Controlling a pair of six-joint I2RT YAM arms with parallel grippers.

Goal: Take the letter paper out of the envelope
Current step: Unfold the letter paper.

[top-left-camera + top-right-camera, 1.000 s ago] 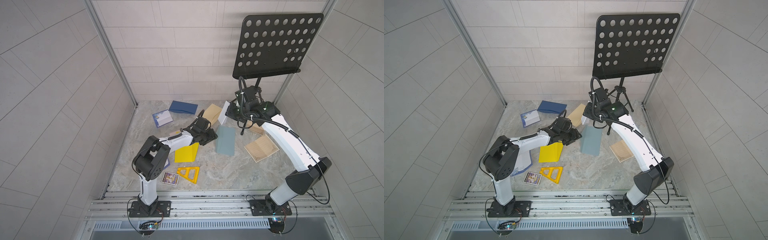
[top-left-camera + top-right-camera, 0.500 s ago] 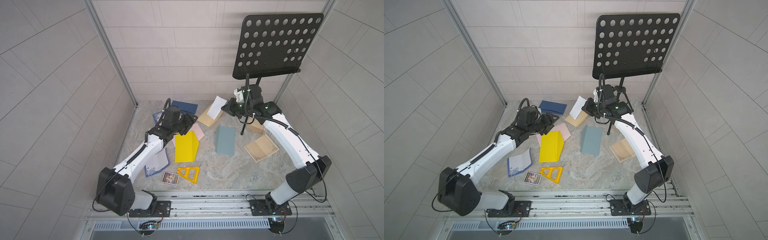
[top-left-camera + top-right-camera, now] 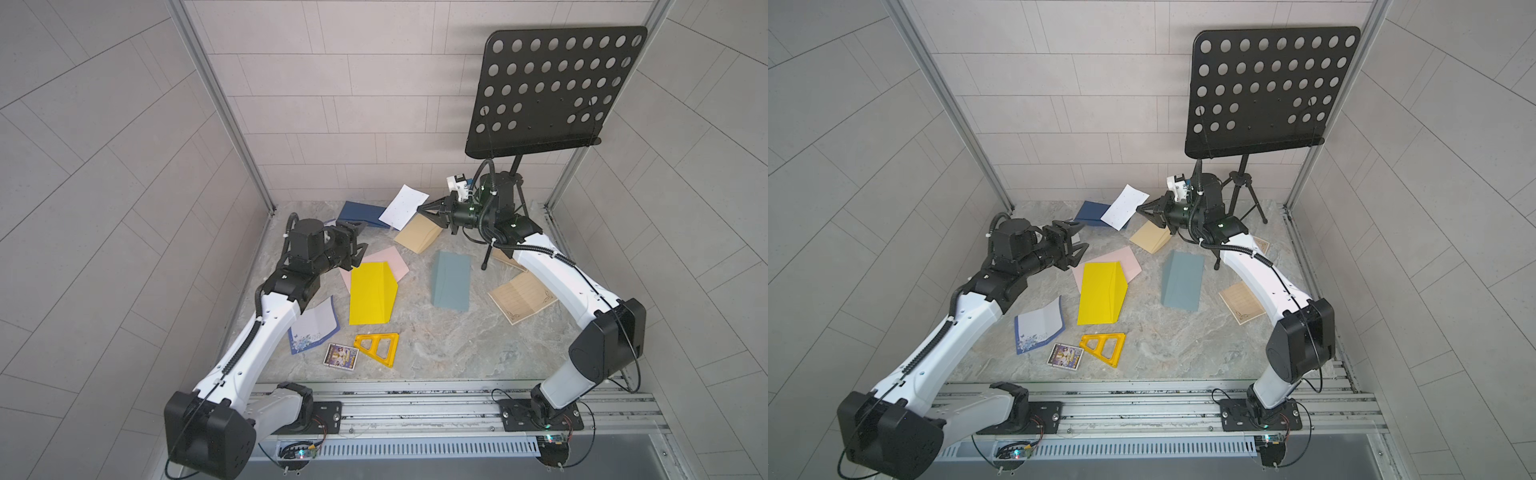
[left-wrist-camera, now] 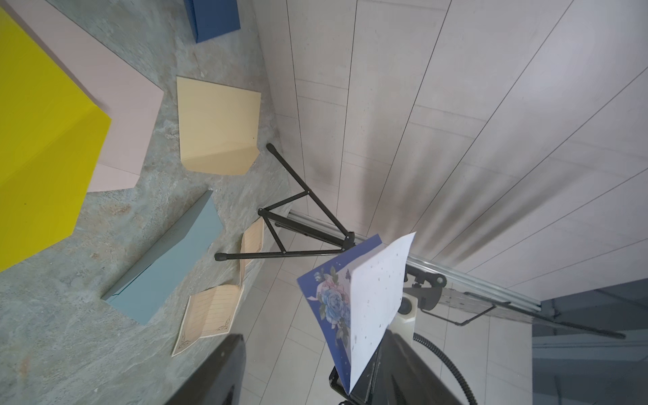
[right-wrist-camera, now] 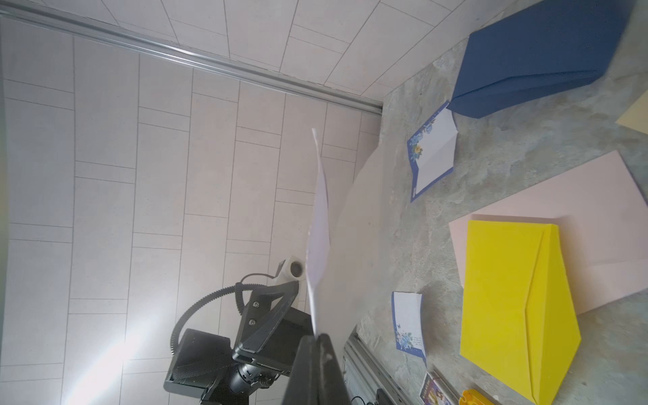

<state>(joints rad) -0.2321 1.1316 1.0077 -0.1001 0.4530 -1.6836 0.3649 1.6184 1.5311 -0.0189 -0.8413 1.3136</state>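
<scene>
Letter paper [image 3: 404, 206] stands pinched by its edge between right fingers [image 5: 301, 378].

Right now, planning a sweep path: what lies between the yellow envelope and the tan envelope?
A pink envelope, partly tucked under the yellow envelope, then bare table before the tan envelope; both top views show it.

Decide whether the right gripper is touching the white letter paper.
Touching: the right wrist view shows the right gripper pinching the letter paper.
</scene>
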